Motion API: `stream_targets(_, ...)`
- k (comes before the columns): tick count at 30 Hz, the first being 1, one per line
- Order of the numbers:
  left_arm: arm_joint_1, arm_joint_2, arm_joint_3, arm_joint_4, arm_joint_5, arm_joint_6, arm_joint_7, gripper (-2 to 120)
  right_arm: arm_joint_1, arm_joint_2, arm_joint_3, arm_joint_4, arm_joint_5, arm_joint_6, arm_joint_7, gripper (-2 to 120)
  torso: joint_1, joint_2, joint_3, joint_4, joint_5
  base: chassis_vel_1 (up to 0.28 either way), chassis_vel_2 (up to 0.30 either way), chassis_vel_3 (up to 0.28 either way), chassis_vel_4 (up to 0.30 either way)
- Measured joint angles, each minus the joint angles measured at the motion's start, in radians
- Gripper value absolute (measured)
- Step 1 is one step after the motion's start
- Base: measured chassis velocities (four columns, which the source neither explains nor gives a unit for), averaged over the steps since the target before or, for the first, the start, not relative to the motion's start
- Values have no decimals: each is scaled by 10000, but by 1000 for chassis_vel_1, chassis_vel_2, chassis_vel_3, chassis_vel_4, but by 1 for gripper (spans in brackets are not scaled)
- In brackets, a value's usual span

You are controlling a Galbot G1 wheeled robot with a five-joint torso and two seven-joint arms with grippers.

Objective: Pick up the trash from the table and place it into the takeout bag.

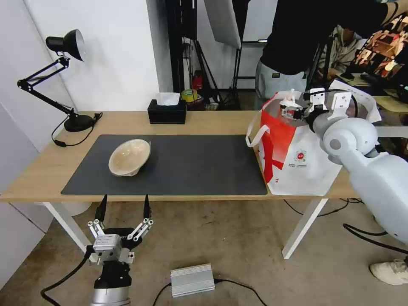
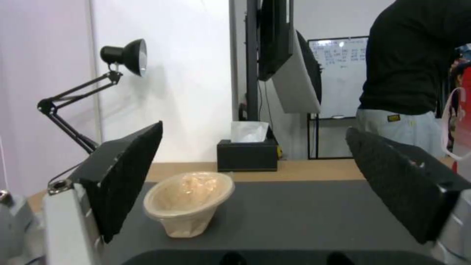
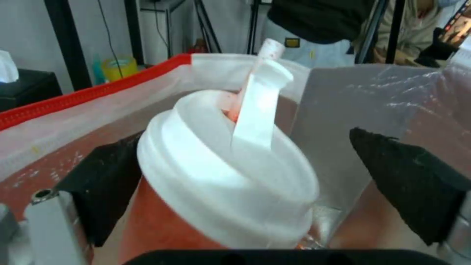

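The right gripper (image 1: 293, 111) is at the upper right of the head picture, over the open top of the bag (image 1: 297, 161). The bag stands on the right end of the table (image 1: 38, 174). In the right wrist picture the cup (image 3: 226, 184) sits low in the middle, tilted, inside the bag's shiny lining (image 3: 373, 95). Its white lid (image 3: 230, 173) and straw (image 3: 260, 95) point up. One black finger (image 3: 103, 184) is right beside the cup on one side. The other finger (image 3: 407, 176) stands apart from it with a gap between. So this gripper looks open, not squeezing the cup.

The left gripper (image 1: 124, 209) is at the lower left of the head picture, in front of the table's near edge. Its two fingers are spread wide and hold nothing.

The beige bowl (image 1: 129, 157) lies tipped on the left part of the dark mat (image 1: 204, 165). In the left wrist picture the bowl (image 2: 189, 202) shows between the spread fingers (image 2: 127, 173), farther off.

A black lamp (image 1: 63, 72) stands at the far left of the table. A tissue box (image 1: 167, 111) is at the back edge.
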Motion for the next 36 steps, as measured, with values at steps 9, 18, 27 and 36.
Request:
stream_targets(9,57,-25,-16,-49,35,-4,0,100,549,-514,-483,148,-127,-923,-385,100,0,0,0,0,1,0,0,0,0)
stream_targets(18,75,-56,-25,-82,61,-39,1,100,1876,-1058,-1613,-254,-91,-1063,-1025,100,0,-1,1,0,2,0,0,0,0)
stream_targets(27,36,-28,-49,-73,63,-40,1,100,2830,-1234,-2722,-727,-340,-1062,-1631,100,1,-1,1,0,0,0,0,0,0)
stream_targets(36,-18,35,-74,-35,29,-41,1,100,3197,-1180,-3131,-934,-551,-1058,-1889,100,1,0,1,0,-1,0,0,0,0)
